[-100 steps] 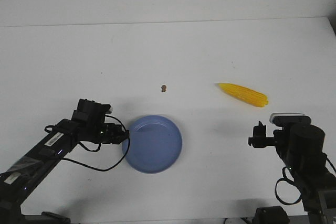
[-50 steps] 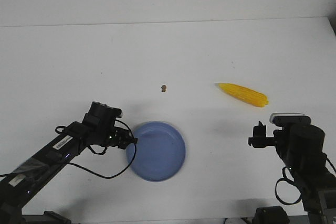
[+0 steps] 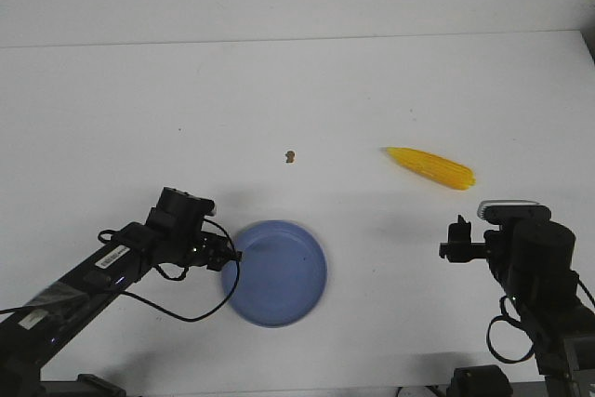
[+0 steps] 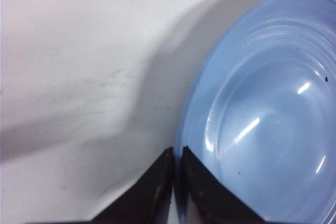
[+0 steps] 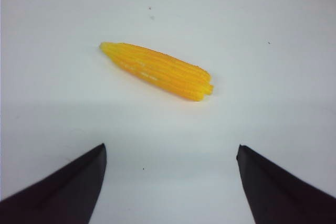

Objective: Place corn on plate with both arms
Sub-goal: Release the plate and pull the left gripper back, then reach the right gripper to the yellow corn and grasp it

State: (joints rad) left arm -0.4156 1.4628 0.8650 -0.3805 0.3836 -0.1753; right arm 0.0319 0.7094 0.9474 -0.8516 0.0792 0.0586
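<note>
My left gripper is clamped on the rim of the plate; my right gripper hangs spread wide, holding nothing; the corn lies on the table, well apart; next I judge to let go of the plate.

Table: bears all items.
Plate: near front edge, left of centre.
Left gripper: at plate's left rim, pinching it.
Speck: behind plate, near table's middle.
Corn: lying flat, right of speck, well apart from plate.
Right gripper: in front of corn, apart from it.
</note>
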